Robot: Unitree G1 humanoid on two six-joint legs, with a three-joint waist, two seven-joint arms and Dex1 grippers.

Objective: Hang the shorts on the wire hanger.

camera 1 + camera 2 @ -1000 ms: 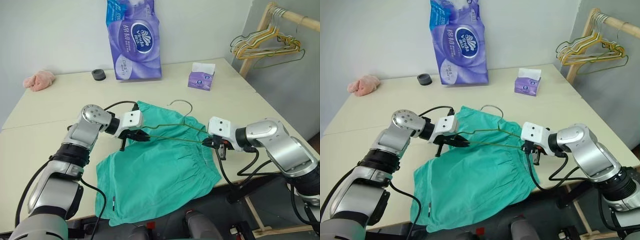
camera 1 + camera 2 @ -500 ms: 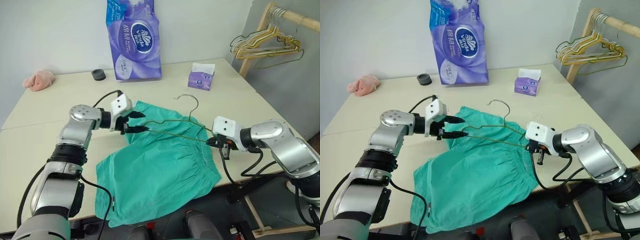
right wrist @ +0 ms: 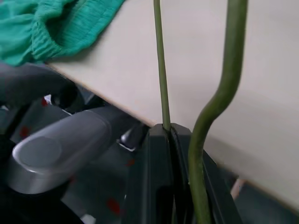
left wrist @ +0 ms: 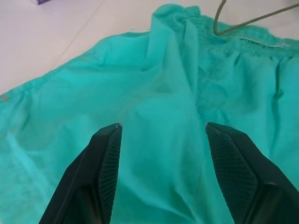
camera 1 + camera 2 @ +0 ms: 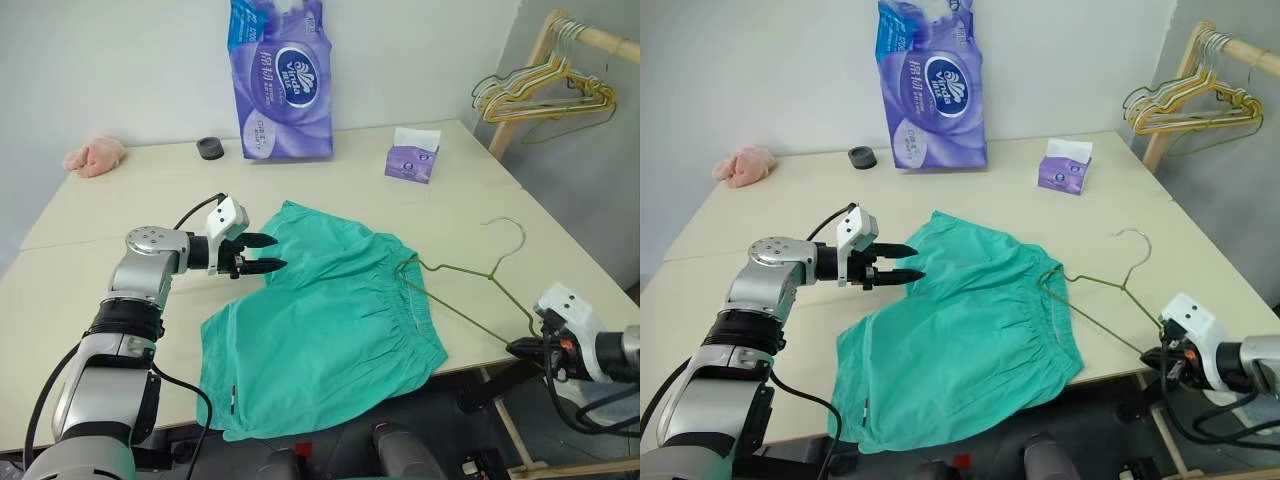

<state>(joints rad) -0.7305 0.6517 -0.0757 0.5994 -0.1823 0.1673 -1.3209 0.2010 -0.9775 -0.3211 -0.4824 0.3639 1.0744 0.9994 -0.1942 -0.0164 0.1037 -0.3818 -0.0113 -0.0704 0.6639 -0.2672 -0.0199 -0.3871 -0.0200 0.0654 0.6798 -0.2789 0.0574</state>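
Observation:
The teal shorts (image 5: 320,320) lie flat on the table, waistband toward the right. My left gripper (image 5: 268,252) hovers open just over their far left corner, and its fingers (image 4: 105,158) stand wide apart with nothing between them. The olive wire hanger (image 5: 460,300) lies slanted to the right of the shorts, its hook (image 5: 510,235) raised. One hanger corner rests at the waistband (image 5: 1050,285). My right gripper (image 5: 525,348) is at the table's front right edge, shut on the hanger's other corner (image 3: 161,70).
A tall purple tissue pack (image 5: 282,80), a small tissue box (image 5: 412,160), a black round object (image 5: 210,148) and a pink cloth lump (image 5: 95,157) sit along the back of the table (image 5: 100,230). A wooden rack with several hangers (image 5: 540,85) stands at the right.
My right gripper has pulled the hanger right and toward the front edge, mostly off the shorts. My left gripper has opened, let go and drawn slightly left.

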